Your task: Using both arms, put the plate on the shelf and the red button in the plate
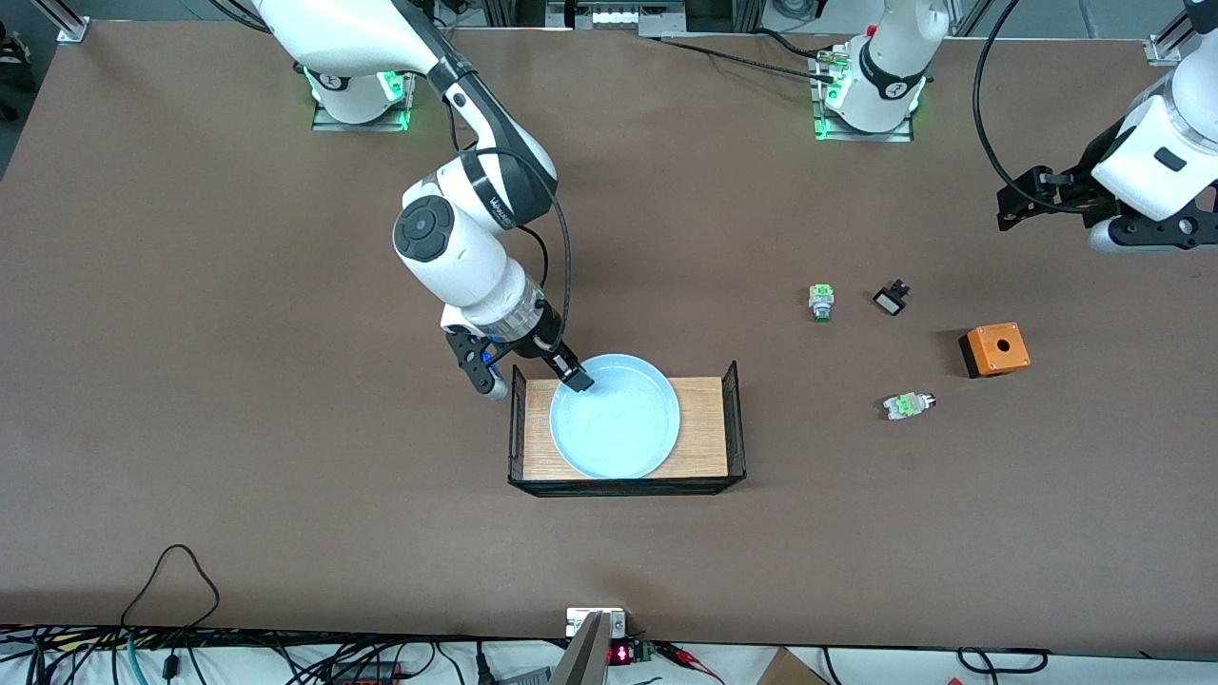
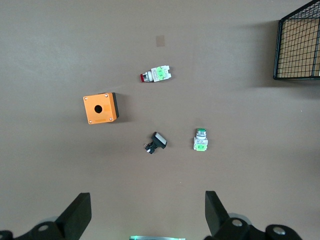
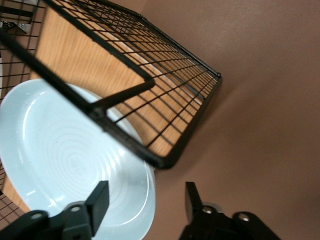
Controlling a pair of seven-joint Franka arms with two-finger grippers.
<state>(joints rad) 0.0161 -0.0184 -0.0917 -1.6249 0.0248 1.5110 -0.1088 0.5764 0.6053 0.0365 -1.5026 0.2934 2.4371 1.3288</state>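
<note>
The light-blue plate (image 1: pixel 615 416) lies flat on the wooden tray (image 1: pixel 704 428), its rim jutting a little past the tray's edge toward the robots. My right gripper (image 1: pixel 568 369) stands open astride that rim, one finger over the plate (image 3: pixel 65 150) and the other outside it, neither gripping. In the right wrist view the gripper (image 3: pixel 146 195) shows a wide gap. The red button (image 1: pixel 909 405) lies on its side on the table toward the left arm's end. My left gripper (image 1: pixel 1023 200) hangs open and empty high over that end; in its wrist view the gripper (image 2: pixel 147 205) looks down at the red button (image 2: pixel 156 75).
The tray has black mesh walls (image 1: pixel 733 419) at its two ends. Near the red button are an orange box (image 1: pixel 994 349), a green-tipped button unit (image 1: pixel 821 302) and a small black-and-white switch (image 1: pixel 891 300). Cables run along the table's front edge.
</note>
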